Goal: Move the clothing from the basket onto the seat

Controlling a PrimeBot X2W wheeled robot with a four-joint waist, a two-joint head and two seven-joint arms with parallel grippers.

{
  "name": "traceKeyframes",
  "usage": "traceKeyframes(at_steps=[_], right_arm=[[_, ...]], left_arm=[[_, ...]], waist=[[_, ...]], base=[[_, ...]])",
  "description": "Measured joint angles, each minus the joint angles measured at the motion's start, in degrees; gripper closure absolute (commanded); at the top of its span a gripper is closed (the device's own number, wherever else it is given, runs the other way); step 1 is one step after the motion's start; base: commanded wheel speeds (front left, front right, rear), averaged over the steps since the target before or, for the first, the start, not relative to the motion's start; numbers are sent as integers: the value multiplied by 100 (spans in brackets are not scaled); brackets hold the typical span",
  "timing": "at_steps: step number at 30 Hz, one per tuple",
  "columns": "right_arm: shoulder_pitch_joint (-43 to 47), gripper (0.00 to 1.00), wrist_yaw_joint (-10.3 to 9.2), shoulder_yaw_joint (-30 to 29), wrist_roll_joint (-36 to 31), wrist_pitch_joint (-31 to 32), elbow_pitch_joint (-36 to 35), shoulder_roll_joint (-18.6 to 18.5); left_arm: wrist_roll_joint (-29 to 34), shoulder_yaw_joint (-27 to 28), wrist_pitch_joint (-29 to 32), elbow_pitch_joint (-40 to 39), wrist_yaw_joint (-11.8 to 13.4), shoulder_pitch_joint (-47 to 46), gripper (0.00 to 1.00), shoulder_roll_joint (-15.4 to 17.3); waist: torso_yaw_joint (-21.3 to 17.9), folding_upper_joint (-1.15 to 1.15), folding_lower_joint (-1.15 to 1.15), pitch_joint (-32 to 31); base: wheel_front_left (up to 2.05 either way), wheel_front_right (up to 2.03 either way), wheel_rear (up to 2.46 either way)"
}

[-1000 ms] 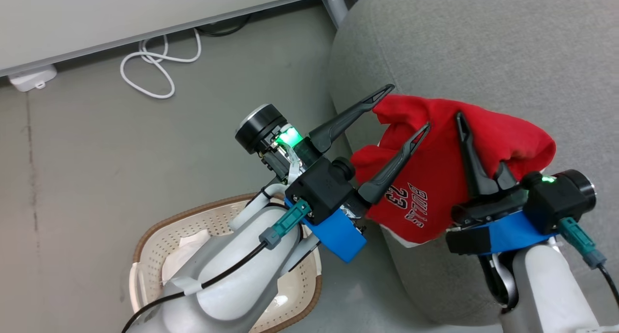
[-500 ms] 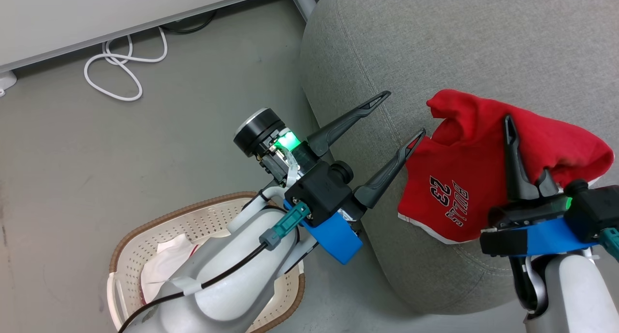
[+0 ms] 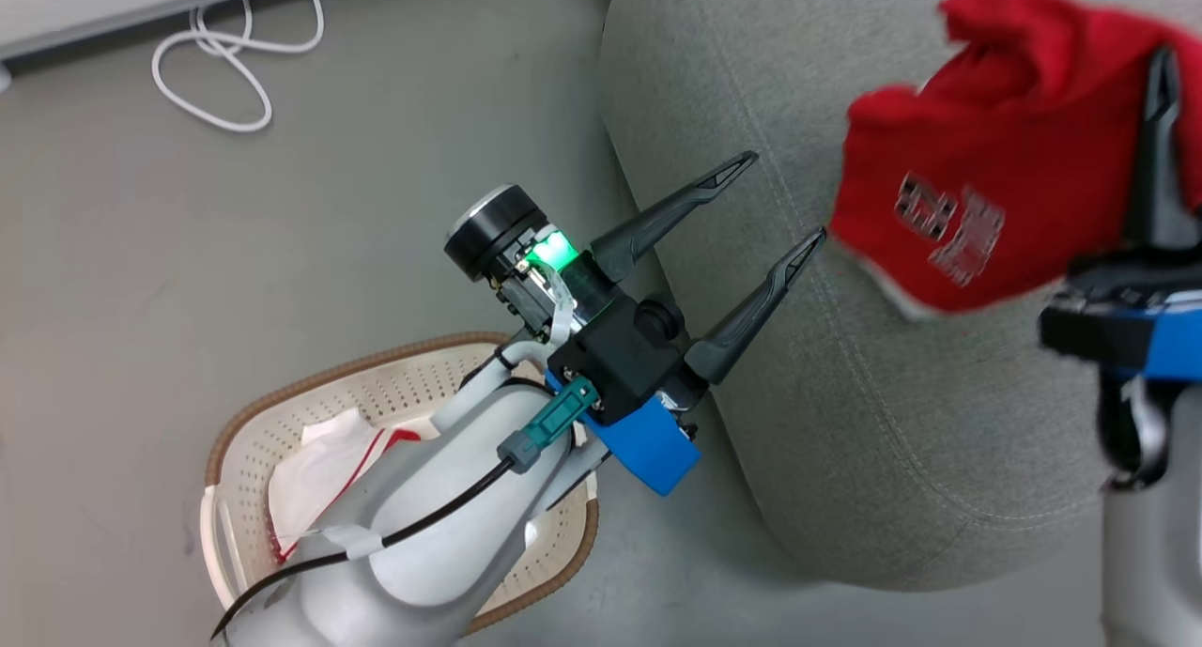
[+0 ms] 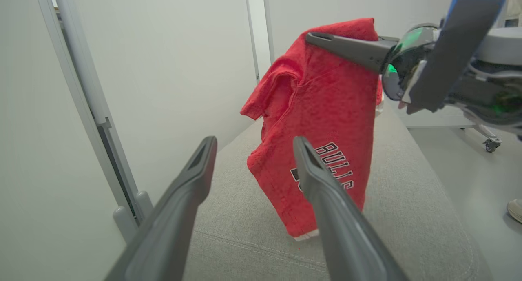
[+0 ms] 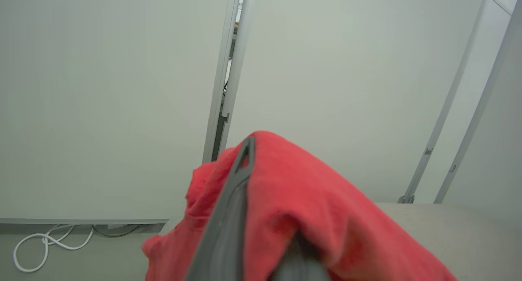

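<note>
Right at the right gripper [image 3: 1163, 65], the two dark fingers are pinched together on one red garment [image 3: 986, 159], a fold of cloth draped over them so that one finger is mostly buried. From that pinch the garment hangs down, its long axis running from the fingertips towards the seat [image 3: 845, 393] below, with the lettering and number on the side facing the other arm and the white-trimmed hem lowest. The hem is close over the grey cushion; whether it brushes the fabric I cannot tell.

Just beside the hanging cloth, the left gripper [image 3: 787, 196] has its two fingers spread wide with nothing between them. They point across the rounded edge of the seat towards the garment, the nearer fingertip close to the red cloth but apart from it.

Behind the left fingers, back under that arm's pale forearm, one basket [image 3: 376, 365] sits on the floor beside the seat. One more piece of clothing [image 3: 319, 469], white with red edging, lies inside it, partly hidden by the arm.

Well beyond the left fingers, one white cable [image 3: 216, 65] lies looped on the floor.
</note>
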Motion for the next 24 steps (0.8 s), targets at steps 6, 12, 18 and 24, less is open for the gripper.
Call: traceKeyframes(at_steps=[6,12,18,24], right_arm=[[-1023,100,0,-423,-75,0,-18,-447],[-2007,100,0,-926,-131,-1,82,-927],[-2541,100,0,-1217,-215,-1,526,-1265],[-2619,100,0,-1295,-374,0,1406,-1467]], left_arm=[[55,-51,-1,-31,0,-283,0,45],[76,-73,0,-99,0,-564,0,55],[97,-59,0,-160,0,-769,0,23],[135,-5,0,-226,0,-828,0,-25]], waist=[[119,0,0,473],[345,0,0,950],[620,0,0,1336],[890,0,1,1568]], base=[[0,0,0],[0,0,0],[0,0,0],[0,0,0]])
